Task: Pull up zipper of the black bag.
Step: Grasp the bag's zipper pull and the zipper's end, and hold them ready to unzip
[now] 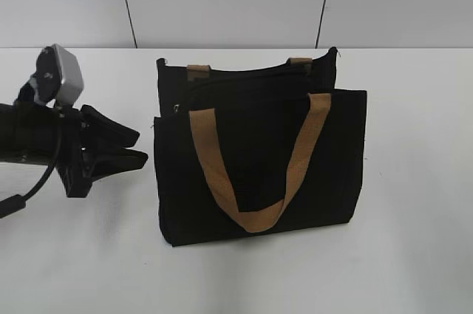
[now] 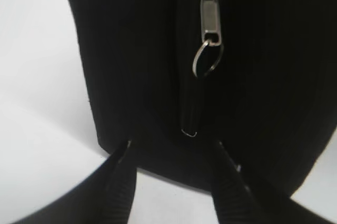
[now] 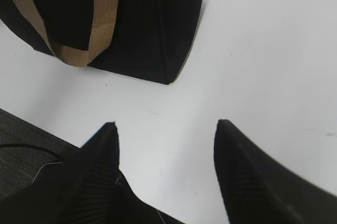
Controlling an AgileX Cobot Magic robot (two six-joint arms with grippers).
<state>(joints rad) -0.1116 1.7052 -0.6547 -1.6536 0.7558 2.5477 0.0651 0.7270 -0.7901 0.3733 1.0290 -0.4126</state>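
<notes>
White tabletop (image 1: 414, 240) fills the lower scene, smooth and matte, and soft shadows pool on it under even, diffuse lighting. Behind it rises a pale grey wall (image 1: 222, 0), split into panels by two thin dark seams (image 1: 126, 4) that lean slightly off vertical. From the right wrist view, the same white surface (image 3: 263, 50) runs on, and at the lower left its edge gives way to a dark grey floor (image 3: 26, 145), with a thin black cable (image 3: 31, 147) trailing across it.
</notes>
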